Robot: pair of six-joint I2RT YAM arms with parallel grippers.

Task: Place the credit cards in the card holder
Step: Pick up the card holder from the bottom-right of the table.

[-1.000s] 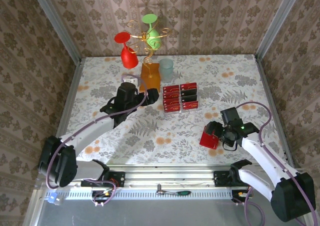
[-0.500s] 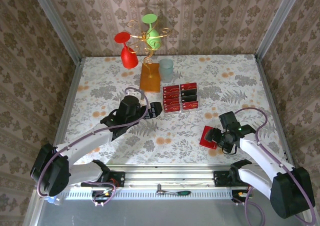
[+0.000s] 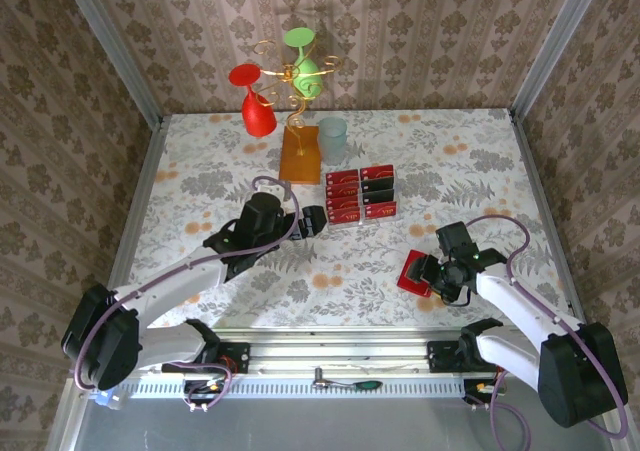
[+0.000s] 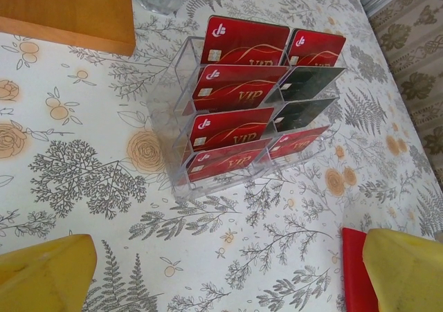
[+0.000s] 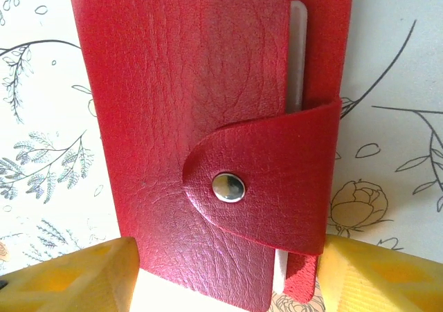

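The credit cards (image 3: 361,194), red and dark ones, stand in two rows in a clear tray (image 4: 168,122); the left wrist view shows their VIP print (image 4: 239,97). My left gripper (image 3: 312,219) hovers open just left of the tray, with bare tablecloth between its yellow fingers (image 4: 41,277). The card holder (image 3: 411,270) is a red wallet lying snapped shut at the near right, its flap and stud clear in the right wrist view (image 5: 194,97). My right gripper (image 3: 432,276) straddles the wallet's near end, its open jaws close against both side edges (image 5: 228,281).
An orange-brown stand base (image 3: 300,154) with a wire rack holding a red glass (image 3: 255,101) and a green glass (image 3: 303,56) stands behind the tray, beside a frosted cup (image 3: 332,138). Papered walls close in the table's left, right and far sides.
My left arm has swung right and nearer, from beside the stand base to the tray's left edge. My right gripper has sunk onto the wallet and its jaws have narrowed.
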